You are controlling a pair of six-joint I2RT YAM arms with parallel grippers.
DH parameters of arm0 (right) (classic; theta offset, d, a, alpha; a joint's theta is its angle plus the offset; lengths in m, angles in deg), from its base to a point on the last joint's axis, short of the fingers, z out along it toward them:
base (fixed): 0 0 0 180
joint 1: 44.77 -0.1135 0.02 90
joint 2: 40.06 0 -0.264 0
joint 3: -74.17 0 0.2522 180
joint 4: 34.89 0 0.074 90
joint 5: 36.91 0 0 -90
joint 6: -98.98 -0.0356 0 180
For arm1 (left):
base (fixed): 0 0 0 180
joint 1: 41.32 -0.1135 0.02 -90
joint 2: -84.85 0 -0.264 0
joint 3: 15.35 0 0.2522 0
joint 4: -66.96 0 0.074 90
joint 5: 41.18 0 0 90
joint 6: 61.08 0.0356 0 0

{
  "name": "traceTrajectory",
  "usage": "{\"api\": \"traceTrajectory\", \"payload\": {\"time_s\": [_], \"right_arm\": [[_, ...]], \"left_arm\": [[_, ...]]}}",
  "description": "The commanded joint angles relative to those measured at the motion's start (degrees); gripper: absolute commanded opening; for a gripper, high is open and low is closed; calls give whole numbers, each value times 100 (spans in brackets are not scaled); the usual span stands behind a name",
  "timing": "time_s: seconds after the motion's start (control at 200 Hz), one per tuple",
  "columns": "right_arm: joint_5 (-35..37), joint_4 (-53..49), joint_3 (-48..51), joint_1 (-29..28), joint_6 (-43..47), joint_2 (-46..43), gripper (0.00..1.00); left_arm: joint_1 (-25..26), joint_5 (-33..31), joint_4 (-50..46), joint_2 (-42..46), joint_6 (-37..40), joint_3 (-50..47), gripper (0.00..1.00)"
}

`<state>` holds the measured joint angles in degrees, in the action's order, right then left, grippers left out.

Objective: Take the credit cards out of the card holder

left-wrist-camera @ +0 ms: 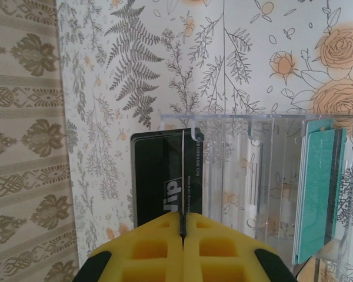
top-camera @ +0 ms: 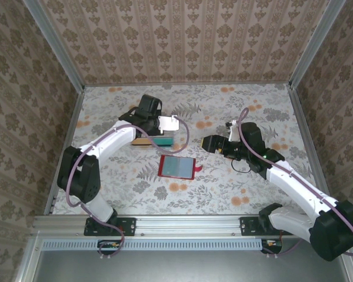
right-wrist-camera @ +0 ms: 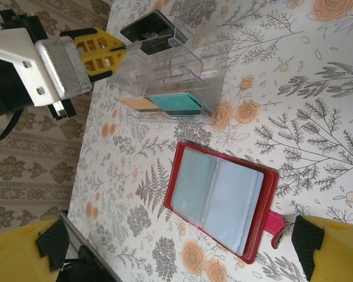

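card point(left-wrist-camera: 159, 182) at closed left gripper point(left-wrist-camera: 182, 247) tips, tray point(left-wrist-camera: 253, 120) end | wallet point(right-wrist-camera: 220, 200) near wide-open, empty right gripper point(top-camera: 210, 143) | left's hold unclear

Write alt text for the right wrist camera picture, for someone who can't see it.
An open red card holder with light-blue sleeves lies flat on the floral table, ahead of the right claw, its yellow fingers spread. Beyond it stands a clear plastic tray holding a teal card; the left claw, closed, meets the tray's far end beside a black card.
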<state>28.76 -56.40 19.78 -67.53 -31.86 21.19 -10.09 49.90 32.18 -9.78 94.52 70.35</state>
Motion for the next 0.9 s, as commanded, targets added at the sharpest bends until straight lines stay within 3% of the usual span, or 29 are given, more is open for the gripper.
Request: {"api": "traceTrajectory", "payload": {"time_s": [0.0, 0.495, 0.585, 0.72, 0.765, 0.895], "right_arm": [[-1, 90, 98, 34, -20, 70, 100], [-42, 210, 219, 48, -115, 53, 100], [-40, 248, 239, 53, -142, 62, 100], [-54, 274, 248, 55, -152, 70, 100], [-60, 282, 248, 52, -152, 71, 100], [-73, 310, 258, 62, -168, 96, 100]], "left_arm": [[42, 67, -98, -102, -10, 223, 0], [33, -155, 22, -394, -188, 329, 2], [33, -217, 74, -390, -239, 363, 12], [42, -375, 234, -364, -271, 347, 16], [42, -404, 253, -359, -268, 347, 23], [42, -556, 416, -385, -280, 318, 25]]}}
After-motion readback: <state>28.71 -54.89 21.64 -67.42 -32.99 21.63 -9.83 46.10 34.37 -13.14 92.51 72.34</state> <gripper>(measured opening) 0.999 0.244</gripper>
